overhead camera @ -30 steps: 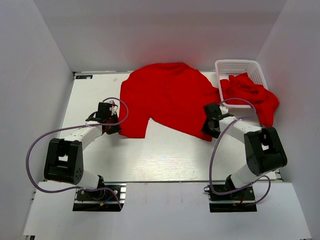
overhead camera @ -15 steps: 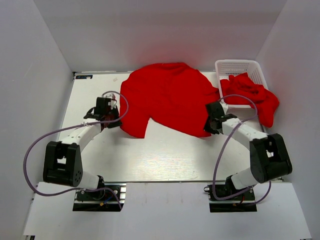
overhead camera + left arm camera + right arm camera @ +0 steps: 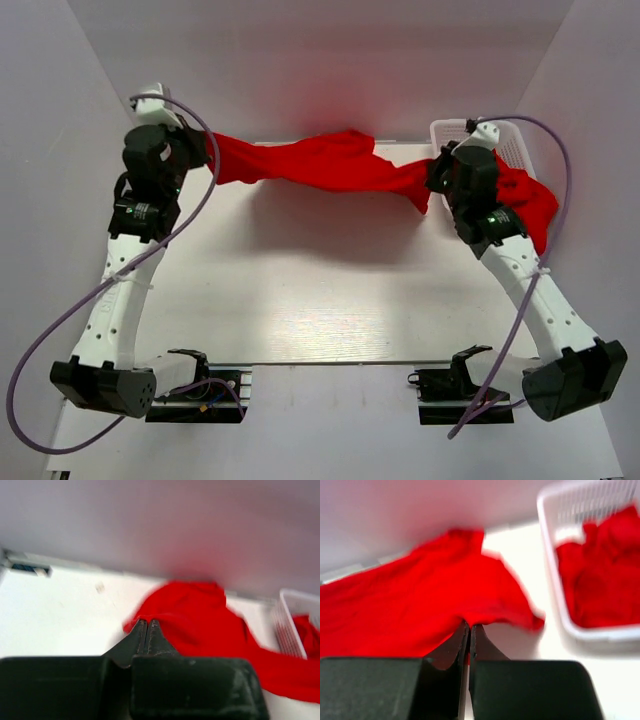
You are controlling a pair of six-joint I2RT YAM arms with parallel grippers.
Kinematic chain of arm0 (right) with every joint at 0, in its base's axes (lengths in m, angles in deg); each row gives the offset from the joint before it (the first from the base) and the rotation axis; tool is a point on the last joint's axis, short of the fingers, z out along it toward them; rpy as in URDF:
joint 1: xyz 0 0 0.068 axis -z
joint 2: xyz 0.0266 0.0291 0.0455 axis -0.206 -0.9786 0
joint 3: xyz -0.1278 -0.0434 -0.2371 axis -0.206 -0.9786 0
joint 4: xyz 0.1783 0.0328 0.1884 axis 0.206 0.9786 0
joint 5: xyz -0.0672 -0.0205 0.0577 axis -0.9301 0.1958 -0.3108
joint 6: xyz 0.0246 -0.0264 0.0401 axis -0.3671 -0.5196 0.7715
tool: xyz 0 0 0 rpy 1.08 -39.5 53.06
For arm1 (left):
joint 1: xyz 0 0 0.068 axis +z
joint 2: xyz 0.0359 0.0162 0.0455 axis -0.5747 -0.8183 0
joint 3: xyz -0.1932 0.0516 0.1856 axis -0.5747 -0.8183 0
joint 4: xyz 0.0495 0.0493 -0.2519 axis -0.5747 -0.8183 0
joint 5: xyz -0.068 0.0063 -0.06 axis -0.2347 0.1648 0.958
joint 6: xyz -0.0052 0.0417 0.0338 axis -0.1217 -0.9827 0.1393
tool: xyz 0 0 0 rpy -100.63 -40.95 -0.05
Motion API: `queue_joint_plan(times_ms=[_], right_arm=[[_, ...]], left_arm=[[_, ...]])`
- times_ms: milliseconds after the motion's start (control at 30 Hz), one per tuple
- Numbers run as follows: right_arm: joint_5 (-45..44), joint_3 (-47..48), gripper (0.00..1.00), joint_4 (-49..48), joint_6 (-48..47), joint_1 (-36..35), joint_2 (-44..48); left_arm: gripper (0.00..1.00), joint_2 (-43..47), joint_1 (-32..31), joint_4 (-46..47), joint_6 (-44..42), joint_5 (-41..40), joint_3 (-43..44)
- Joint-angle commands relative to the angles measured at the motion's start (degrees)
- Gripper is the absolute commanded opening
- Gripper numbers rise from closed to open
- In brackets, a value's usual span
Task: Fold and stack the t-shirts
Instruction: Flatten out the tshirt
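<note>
Your left tool (image 3: pixel 147 625) is pinched shut on one edge of a shirt (image 3: pixel 320 165), well left of the basket (image 3: pixel 482 127). Your right tool (image 3: pixel 469 627) is clamped on the opposite edge, just beside the basket's left wall. Half a second ago both sat low and the shirt lay flat on the bench (image 3: pixel 300 300). Now both are raised and it hangs bunched and stretched between them, left of the basket, apparently clear of the bench. More red shirts (image 3: pixel 525 200) spill over the basket's right side. Likely a shake-out lift; folding not begun, nothing stacked.
</note>
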Motion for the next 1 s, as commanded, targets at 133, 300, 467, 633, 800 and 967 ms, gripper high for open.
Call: queue_joint_plan(times_ms=[133,300,467,633,800,967], right_arm=[[-3.1,9.6,0.00,-6.4,-9.1,0.1,4.7],[-1.0,15.8,0.00,-6.4,-12.8,0.0,7.3],[0.2,18.7,0.00,-4.6,-14.6,-0.1,11.4],[5.3,22.4,0.00,-0.8,-15.6,0.0,14.1],[9.0,25.7,0.00,2.6,-15.1,-0.1,17.4],[10.6,25.0,0.00,2.9,-15.1,0.0,21.2]], left_arm=[[0.00,2.9,0.4,-2.9,-7.1,-11.7,14.6],[0.00,4.0,0.4,-1.8,-12.7,-15.1,21.4],[0.00,5.2,0.4,-1.7,-17.0,-15.1,28.5],[0.00,6.5,-0.2,-2.3,-20.7,-11.3,37.3],[0.00,6.5,-0.2,-4.0,-22.1,-4.7,47.3],[0.00,7.1,0.4,-5.2,-22.6,-1.4,51.0]])
